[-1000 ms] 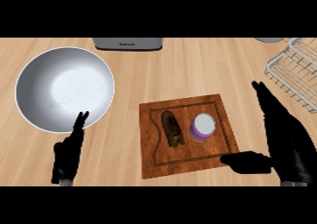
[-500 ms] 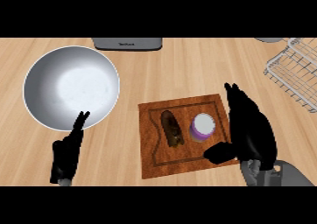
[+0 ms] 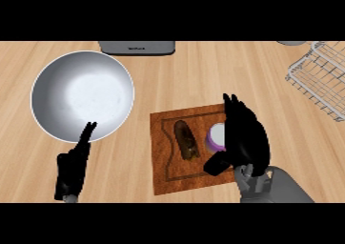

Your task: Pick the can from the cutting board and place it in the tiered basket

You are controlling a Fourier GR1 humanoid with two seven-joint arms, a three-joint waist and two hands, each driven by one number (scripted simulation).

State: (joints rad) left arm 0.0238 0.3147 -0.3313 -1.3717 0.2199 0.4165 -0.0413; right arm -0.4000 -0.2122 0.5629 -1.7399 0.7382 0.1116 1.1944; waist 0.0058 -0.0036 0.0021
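Can: the can (image 3: 219,136) stands upright on the cutting board (image 3: 168,157), toward the board's right side, pale lid up and purple wall showing below it; my right hand covers its right half.
Right hand: my right hand (image 3: 244,136) lies over the board's right edge, fingers straight and pointing away from me, thumb low near the board's front right; the fingers are apart and hold nothing yet, though they are just beside the can or touching it, I cannot tell which.
Left hand: my left hand (image 3: 73,164) rests open at the lower left, fingers up, below the rim of the bowl (image 3: 82,95).
Neighbour on the board: a dark brown, elongated item (image 3: 187,139) lies just to the can's left, so I judge the thumb should come in at the can's front, not sweep across the board.
Step in hand: closing on the can, as I judge it.
How to do it well: settle the palm against the can's right wall, bring the thumb round the opposite side, and curl the fingers only once the can sits between them; keep the can upright and lift straight up.
Where it goes: the tiered basket (image 3: 329,81) sits at the upper right, well apart from the board.
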